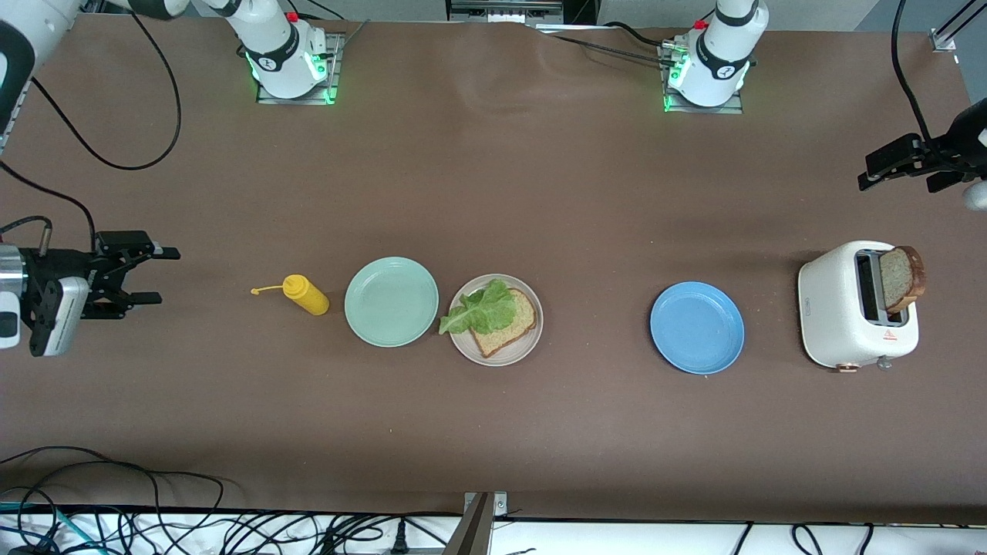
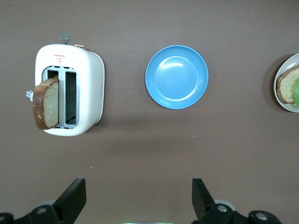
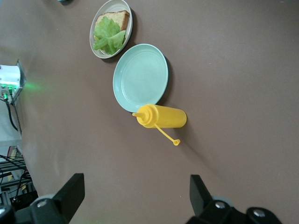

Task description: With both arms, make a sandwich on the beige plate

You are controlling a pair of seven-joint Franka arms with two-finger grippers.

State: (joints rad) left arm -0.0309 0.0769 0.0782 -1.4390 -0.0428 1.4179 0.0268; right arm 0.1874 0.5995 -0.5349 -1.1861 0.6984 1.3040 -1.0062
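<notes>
The beige plate (image 1: 496, 348) sits mid-table with one bread slice (image 1: 515, 320) on it and a green lettuce leaf (image 1: 481, 310) lying on the slice; it also shows in the right wrist view (image 3: 110, 28) and at the edge of the left wrist view (image 2: 289, 84). A second bread slice (image 1: 900, 277) stands in the white toaster (image 1: 840, 316), also seen in the left wrist view (image 2: 46, 102). My left gripper (image 1: 879, 172) is open and empty, up in the air above the table past the toaster. My right gripper (image 1: 154, 275) is open and empty at the right arm's end.
A mint-green plate (image 1: 391, 301) lies beside the beige plate, with a yellow squeeze bottle (image 1: 305, 294) lying on its side beside that. A blue plate (image 1: 697, 327) lies between the beige plate and the toaster. Cables run along the table's near edge.
</notes>
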